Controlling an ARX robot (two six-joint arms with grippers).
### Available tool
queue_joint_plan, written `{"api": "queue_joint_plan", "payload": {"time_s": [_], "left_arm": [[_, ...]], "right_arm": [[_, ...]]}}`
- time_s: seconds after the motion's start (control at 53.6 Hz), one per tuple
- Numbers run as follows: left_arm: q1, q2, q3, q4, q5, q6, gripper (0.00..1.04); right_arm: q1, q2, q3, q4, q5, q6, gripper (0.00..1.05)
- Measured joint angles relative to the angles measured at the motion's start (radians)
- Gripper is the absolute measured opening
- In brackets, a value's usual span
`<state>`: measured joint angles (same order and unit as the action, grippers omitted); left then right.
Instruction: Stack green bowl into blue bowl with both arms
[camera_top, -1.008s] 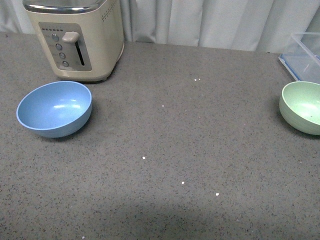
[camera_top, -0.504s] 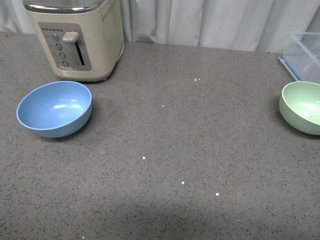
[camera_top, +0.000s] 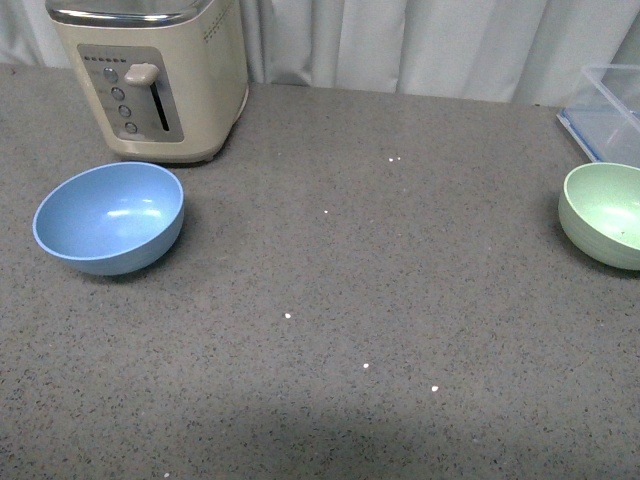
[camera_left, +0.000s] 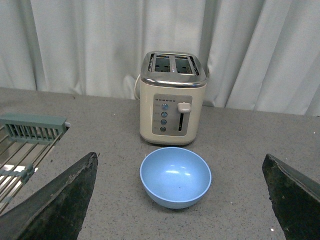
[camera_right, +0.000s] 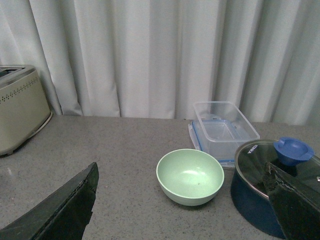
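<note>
In the front view neither arm is visible; only the grey speckled worktop shows, with the round light-blue matte bowl at the left side, just in front of the cream-coloured toaster, and the round pale mint-green matte bowl far at the right edge, near a clear plastic container. The two bowls are well apart and both stand upright and empty. In the left wrist view the left pincer points toward the light-blue bowl. Its two black fingers are spread wide at the corners of the picture and hold nothing, and the bowl lies ahead between them, not touched. A metal wire rack is at one side. In the right wrist view the right pincer has the same pose: its fingers are spread wide with nothing in their grip, and it is directed at the mint-green bowl, which sits ahead between them. Beside this bowl stands a dark blue pot with a glass lid.
</note>
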<state>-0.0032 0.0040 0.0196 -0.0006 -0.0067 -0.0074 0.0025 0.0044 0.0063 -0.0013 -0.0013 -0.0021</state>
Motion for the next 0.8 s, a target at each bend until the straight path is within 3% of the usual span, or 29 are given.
{"api": "queue_joint_plan", "payload": {"time_s": [0.056,0.112,0.28,0.411,0.803], "left_arm": [[-0.019,0.044,0.023,-0.077,-0.090,-0.056,0.98],[-0.004,0.151,0.049,-0.133,-0.090,-0.150,0.98],[0.023,0.565,0.080,0.087,-0.083,-0.409,0.98],[-0.026,0.891,0.226,0.087,-0.141,-0.570,0.98],[-0.093,1.542,0.542,0.176,-0.292,-0.598,0.98]], "right_arm": [[0.000,0.000,0.000,0.000,0.000,0.000,0.96],[0.000,0.000,0.000,0.000,0.001,0.000,0.96],[0.000,0.000,0.000,0.000,0.000,0.000,0.96],[0.000,0.000,0.000,0.000,0.000,0.000,0.96],[0.000,0.000,0.000,0.000,0.000,0.000,0.96]]}}
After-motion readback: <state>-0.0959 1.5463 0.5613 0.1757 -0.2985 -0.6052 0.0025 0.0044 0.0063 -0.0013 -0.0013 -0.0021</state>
